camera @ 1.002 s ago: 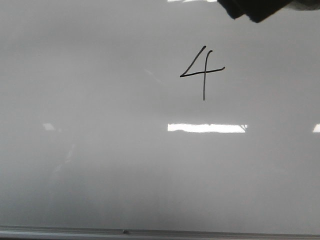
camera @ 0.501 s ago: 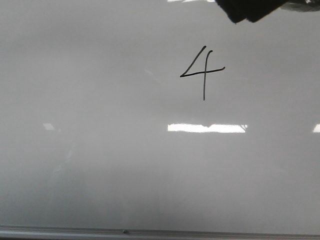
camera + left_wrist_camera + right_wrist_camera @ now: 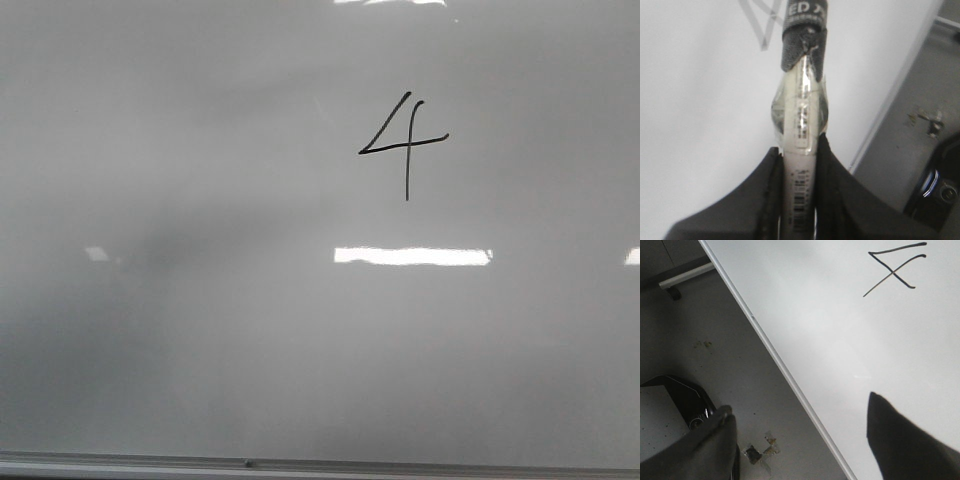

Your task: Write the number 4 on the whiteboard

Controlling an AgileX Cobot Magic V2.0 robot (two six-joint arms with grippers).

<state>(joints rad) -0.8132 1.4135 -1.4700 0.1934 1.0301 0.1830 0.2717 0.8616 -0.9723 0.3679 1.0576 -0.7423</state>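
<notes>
The dark arm at the top of my front view is gone now.
The number 4 [image 3: 405, 143] sits high on the whiteboard [image 3: 200, 330]; my left fingers [image 3: 771, 195] squeeze a marker [image 3: 801, 125], my right fingers [image 3: 900, 440] stand apart, holding nothing.

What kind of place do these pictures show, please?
Probably an indoor lab or workshop: a large whiteboard bearing the number 4, ceiling-light glare on it, and a stained grey floor beside it.
</notes>
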